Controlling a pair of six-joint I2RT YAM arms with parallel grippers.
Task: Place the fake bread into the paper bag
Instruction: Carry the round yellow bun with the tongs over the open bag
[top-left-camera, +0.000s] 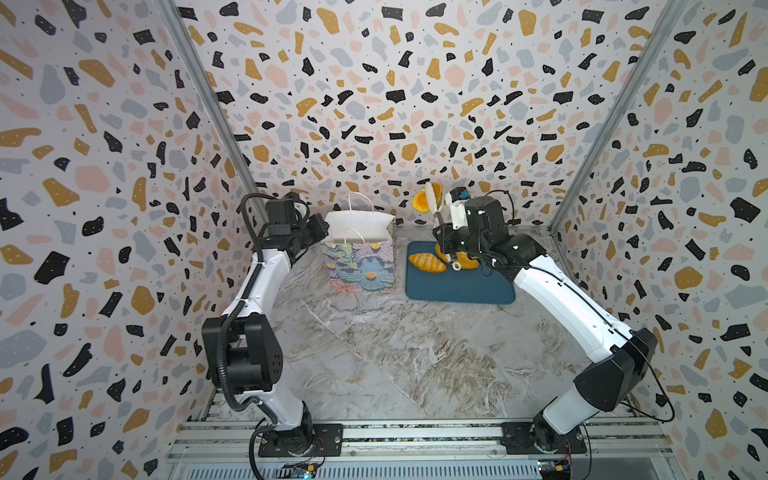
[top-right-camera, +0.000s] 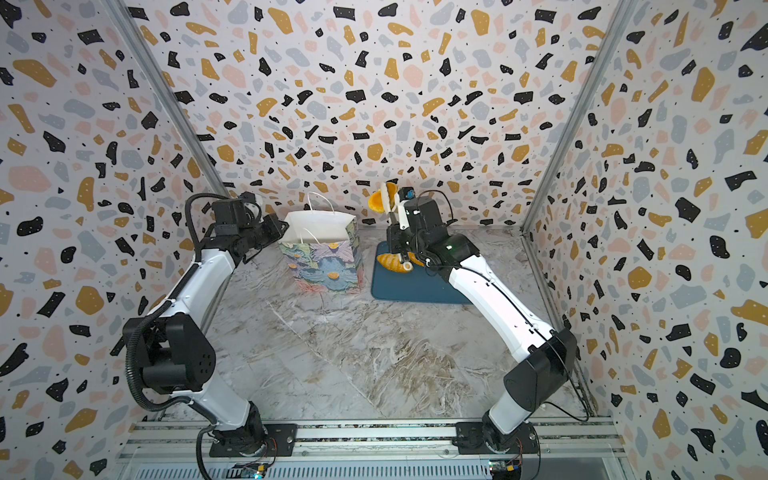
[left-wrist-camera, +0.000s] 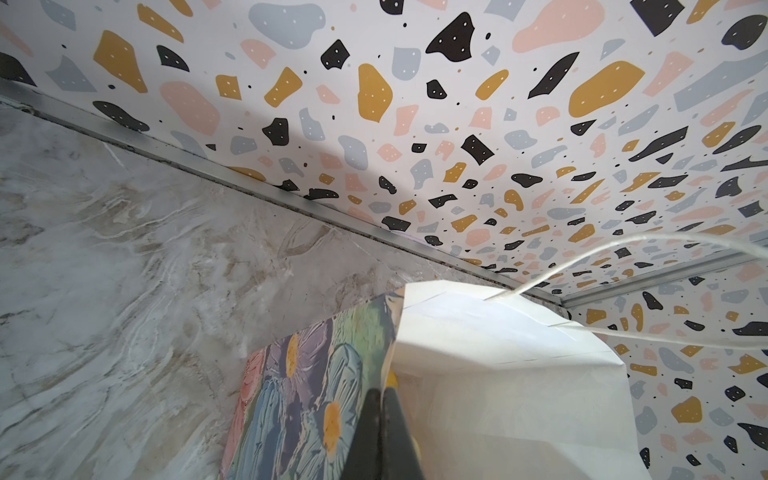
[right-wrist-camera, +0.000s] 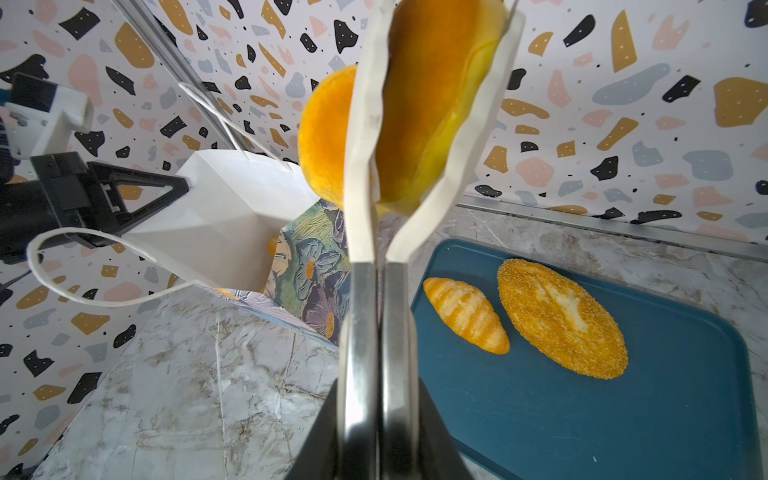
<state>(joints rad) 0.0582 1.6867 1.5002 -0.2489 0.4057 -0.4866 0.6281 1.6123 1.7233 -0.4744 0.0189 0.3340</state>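
Barely visible bread inside paper bag

the paper bag mouth faces up and stands open; a white cord handle droops at its near edge and another arches over the far edge. the left gripper clamps the left rim, blocking that side. tongs loaded with buns stand raised just right of the bag, over the far edge of the tray. the marble table in front lies open
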